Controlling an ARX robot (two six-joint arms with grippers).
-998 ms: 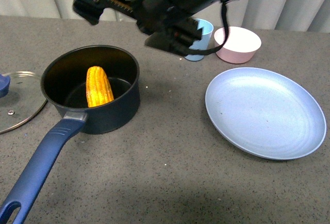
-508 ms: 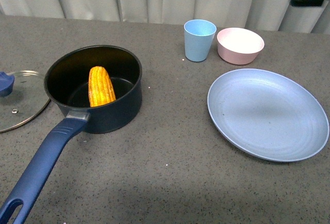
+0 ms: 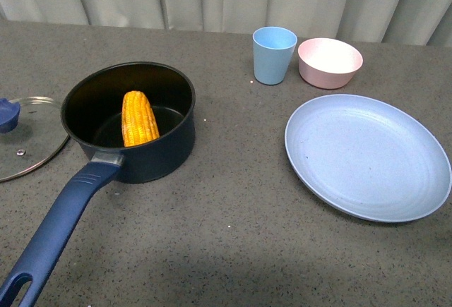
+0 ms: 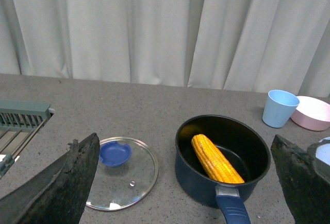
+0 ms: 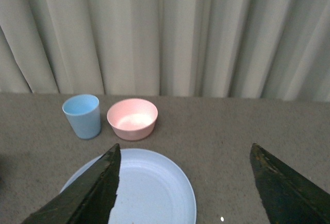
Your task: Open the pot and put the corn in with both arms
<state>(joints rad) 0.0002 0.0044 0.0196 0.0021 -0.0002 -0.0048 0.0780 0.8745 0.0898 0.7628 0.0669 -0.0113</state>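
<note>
Far left on the grey speckled tabletop [image 3: 233,208], the steel-rimmed glass lid [image 3: 27,137] with its blue knob [image 3: 8,114] lies flat, right beside the pot and off it. Next along, the dark navy round saucepan [image 3: 162,148] stands open, its long blue handle [image 3: 60,226] running toward the camera. Inside leans the yellow-orange corn cob [image 3: 138,118], one end down on the black floor, the other against the far wall. Moving right, a light blue cup [image 3: 273,54] and a small pink bowl [image 3: 330,62] stand side by side near the curtain, with a wide pale blue plate [image 3: 367,155] in front of them. From its wrist camera, the left gripper [image 4: 180,183] is spread wide, holding nothing, back from the lid and pot. The right gripper [image 5: 185,193] is likewise parted and unladen, back from the plate.
</note>
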